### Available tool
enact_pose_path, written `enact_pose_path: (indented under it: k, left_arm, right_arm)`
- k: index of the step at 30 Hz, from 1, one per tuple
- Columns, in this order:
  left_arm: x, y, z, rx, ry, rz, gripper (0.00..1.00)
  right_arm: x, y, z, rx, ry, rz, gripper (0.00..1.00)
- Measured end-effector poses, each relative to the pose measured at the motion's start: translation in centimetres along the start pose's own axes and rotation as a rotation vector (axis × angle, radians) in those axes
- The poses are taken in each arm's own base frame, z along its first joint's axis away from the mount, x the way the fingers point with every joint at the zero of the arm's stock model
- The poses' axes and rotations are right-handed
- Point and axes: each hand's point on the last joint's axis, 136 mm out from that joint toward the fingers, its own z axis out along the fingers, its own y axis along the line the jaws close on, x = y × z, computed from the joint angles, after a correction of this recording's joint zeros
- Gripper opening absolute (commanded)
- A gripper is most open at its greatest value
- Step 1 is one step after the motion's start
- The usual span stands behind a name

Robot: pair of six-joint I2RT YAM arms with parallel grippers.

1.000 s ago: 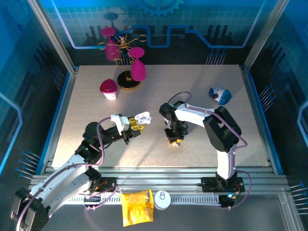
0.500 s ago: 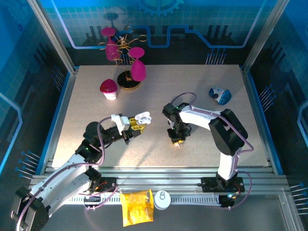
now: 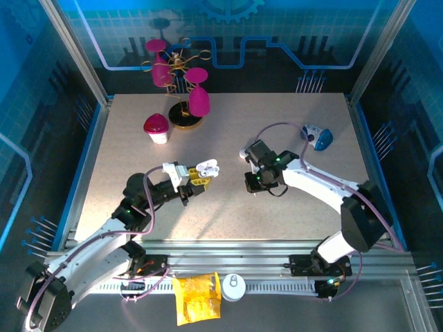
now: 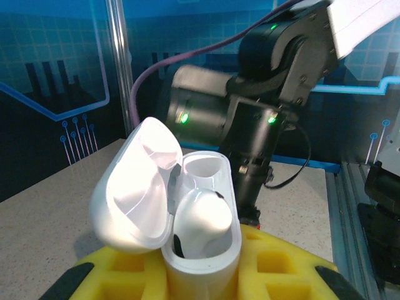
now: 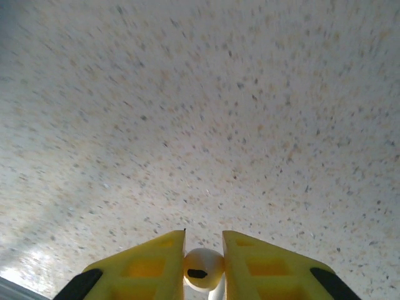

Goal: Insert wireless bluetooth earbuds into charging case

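Observation:
My left gripper (image 3: 196,181) is shut on the base of an open white charging case (image 3: 205,168), holding it upright above the table. In the left wrist view the case (image 4: 201,265) has its lid (image 4: 134,187) flipped back to the left. One white earbud (image 4: 203,215) sits in the near slot, and the far slot (image 4: 203,167) is hollow. To the case's right, my right gripper (image 3: 254,187) is shut on a second earbud (image 5: 203,269), pinched between the yellow fingers (image 5: 156,262) over bare tabletop. The right arm's black wrist (image 4: 250,150) looms just behind the case.
A stand with pink cups (image 3: 181,90) and a pink-lidded cup (image 3: 156,128) stand at the back left. A blue-and-white object (image 3: 317,136) lies at the back right. A yellow bag (image 3: 196,297) and a white round lid (image 3: 232,287) rest on the front rail.
My right arm has swung its elbow out to the right and raised its gripper off the table with the earbud. The left gripper and case have shifted slightly.

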Motion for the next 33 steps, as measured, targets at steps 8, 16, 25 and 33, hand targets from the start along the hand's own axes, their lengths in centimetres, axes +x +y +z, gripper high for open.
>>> enact_pose_path:
  k: [8,16,25,33]
  left_arm:
    - [2.7,1.6,1.2,-0.047,0.047,-0.048,0.16]
    - [6.4,3.5,2.4,-0.107,0.12,-0.131,0.15]
    - [7.4,4.1,2.9,-0.123,0.131,-0.177,0.15]
    - [7.6,4.3,3.3,-0.128,0.136,-0.193,0.15]
  right_arm:
    - [-2.8,1.1,-4.1,-0.074,-0.22,-0.024,0.2]
    - [-4.8,2.2,-8.3,-0.158,-0.412,-0.037,0.2]
    - [-6.5,4.0,-10.8,-0.241,-0.516,-0.058,0.2]
    - [-8.5,7.7,-12.3,-0.321,-0.563,-0.113,0.2]
